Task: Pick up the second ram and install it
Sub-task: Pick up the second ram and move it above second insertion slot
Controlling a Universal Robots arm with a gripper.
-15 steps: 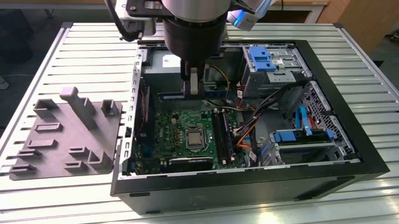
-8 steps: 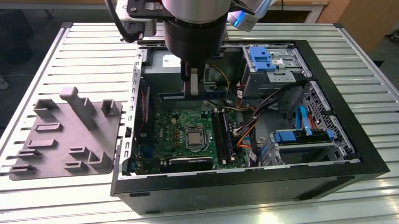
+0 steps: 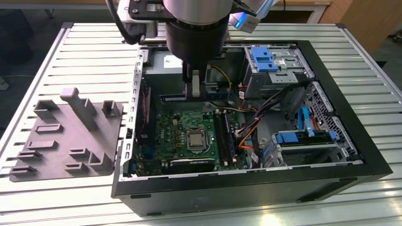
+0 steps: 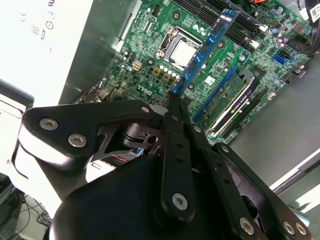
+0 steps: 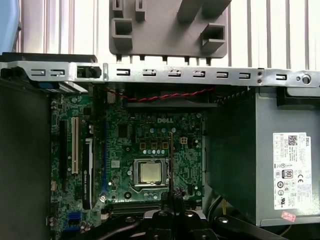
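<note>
"Though the grey tray [image 3: 63,136] lies at the exterior view's left, beside the open computer case [image 3: 251,190], where is the second ram [image 4: 205,50]?"

"In the gripper [image 4: 174,97], whose fingers are clamped on its middle. It is a slim, long stick with a blue edge and small black chips, held over the motherboard [image 4: 150,75]."

"Anything hard to see?"

"Its gripped middle is hidden between the fingers. In the first wrist view it is edge-on, a thin line."

The gripper [image 3: 193,95] held the ram [image 3: 172,98] over the green board [image 3: 182,136] in the open case [image 3: 251,181]. A grey tray [image 3: 56,141] lay beside it.
</note>
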